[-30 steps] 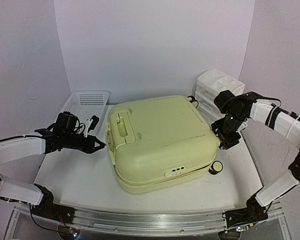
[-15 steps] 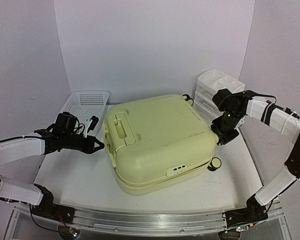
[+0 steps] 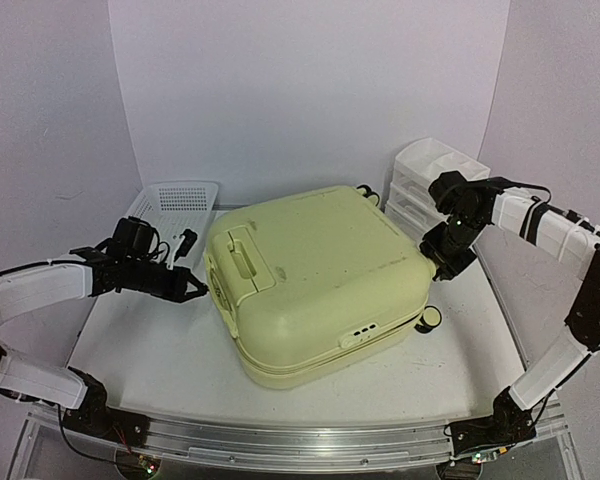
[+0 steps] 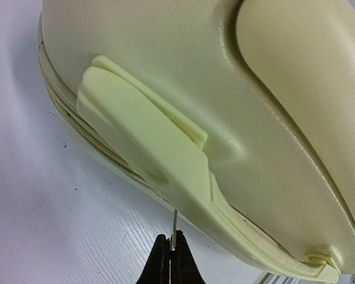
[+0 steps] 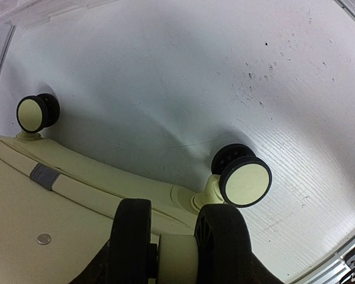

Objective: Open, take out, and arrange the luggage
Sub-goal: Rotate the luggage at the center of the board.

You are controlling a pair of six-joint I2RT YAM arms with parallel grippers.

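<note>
Two robot arms reach in from the sides to one big pale yellow-green luggage (image 3: 315,280), which lies flat and shut in the middle of the white table (image 3: 150,350). The left gripper (image 3: 194,290) is at the left side of the luggage, low down near the zip line. In the left wrist view its fingers (image 4: 163,263) are pressed together on a thin silver tab (image 4: 174,225) that reaches up to the edge of the luggage, just under a long moulded handle (image 4: 148,127). The right gripper (image 3: 446,256) is at the far right corner, at the end with the wheels. In the right wrist view it is clamped on a black double wheel of the luggage. One small cream wheel (image 5: 244,180) is just beside it and another (image 5: 34,113) is farther off. A white mesh basket (image 3: 175,200) sits at the back left, and a white drawer organizer (image 3: 430,175) sits at the back right.
</note>
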